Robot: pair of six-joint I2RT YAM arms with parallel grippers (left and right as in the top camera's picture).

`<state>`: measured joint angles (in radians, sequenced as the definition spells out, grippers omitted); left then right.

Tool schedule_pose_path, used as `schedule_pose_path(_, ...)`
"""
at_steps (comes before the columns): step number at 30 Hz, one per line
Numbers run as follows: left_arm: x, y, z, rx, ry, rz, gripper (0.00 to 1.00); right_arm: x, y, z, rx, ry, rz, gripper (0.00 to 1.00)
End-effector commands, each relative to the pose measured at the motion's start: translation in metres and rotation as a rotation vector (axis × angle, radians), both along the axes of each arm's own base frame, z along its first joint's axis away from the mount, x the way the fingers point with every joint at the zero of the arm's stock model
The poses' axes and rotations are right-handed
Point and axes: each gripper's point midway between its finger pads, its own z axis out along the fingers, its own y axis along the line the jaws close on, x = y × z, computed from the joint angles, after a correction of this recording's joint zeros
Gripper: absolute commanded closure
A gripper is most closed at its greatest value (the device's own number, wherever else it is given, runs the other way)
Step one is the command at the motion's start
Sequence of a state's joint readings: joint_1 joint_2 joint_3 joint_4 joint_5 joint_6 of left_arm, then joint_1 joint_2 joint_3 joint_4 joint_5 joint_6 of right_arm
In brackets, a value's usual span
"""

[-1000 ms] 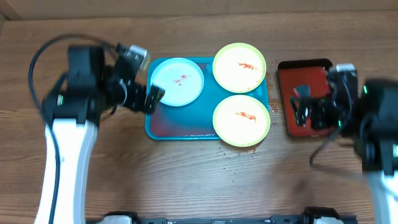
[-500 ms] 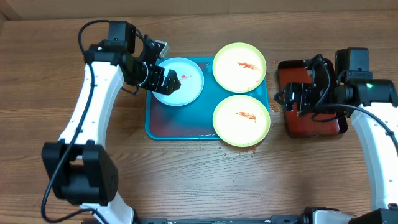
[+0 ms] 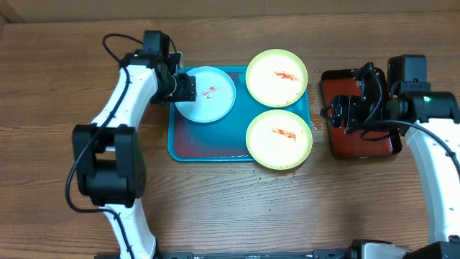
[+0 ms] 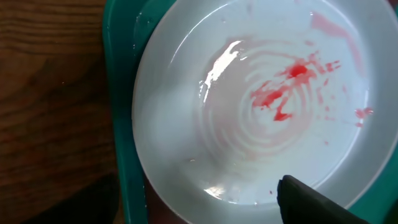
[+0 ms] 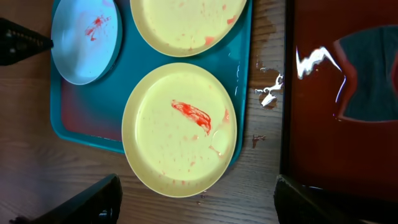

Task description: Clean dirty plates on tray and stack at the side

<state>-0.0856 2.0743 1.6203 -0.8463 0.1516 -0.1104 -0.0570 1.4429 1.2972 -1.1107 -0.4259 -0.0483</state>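
Left tool [image 3: 191, 88] sits at the left rim of the mint-blue plate [image 3: 215, 97], upper left of the tray [image 3: 172, 144] (whether its jaws have bitten, I cannot tell); best pinch the rim squarely, then lift straight without dragging the tray.

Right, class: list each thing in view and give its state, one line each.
blue tray, smeared red, holding three plates
mint plate, dirty, red smear
upper yellow plate, dirty, overhanging the tray rim
lower yellow plate, dirty, overhanging too
left hand, at mint plate's rim, grip unclear
right hand, open, over red tray
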Motion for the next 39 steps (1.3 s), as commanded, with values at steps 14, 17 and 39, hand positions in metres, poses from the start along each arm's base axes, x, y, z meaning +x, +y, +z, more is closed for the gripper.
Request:
schedule_pose_path(14, 0.003, 0.008, -0.044, 0.061, 0.083, 0.137, 0.49, 0.006, 0.000, 0.009, -0.008, -0.031, 0.003, 0.20)
schedule_pose_path(17, 0.005, 0.009, -0.044, 0.059, 0.078, 0.163, 0.57, 0.006, 0.000, 0.009, -0.008, -0.031, 0.003, 0.20)
schedule_pose_path(39, -0.003, 0.013, -0.046, 0.105, 0.092, 0.063, 0.96, 0.026, -0.076, -0.008, -0.337, -0.012, -0.363, 0.04)
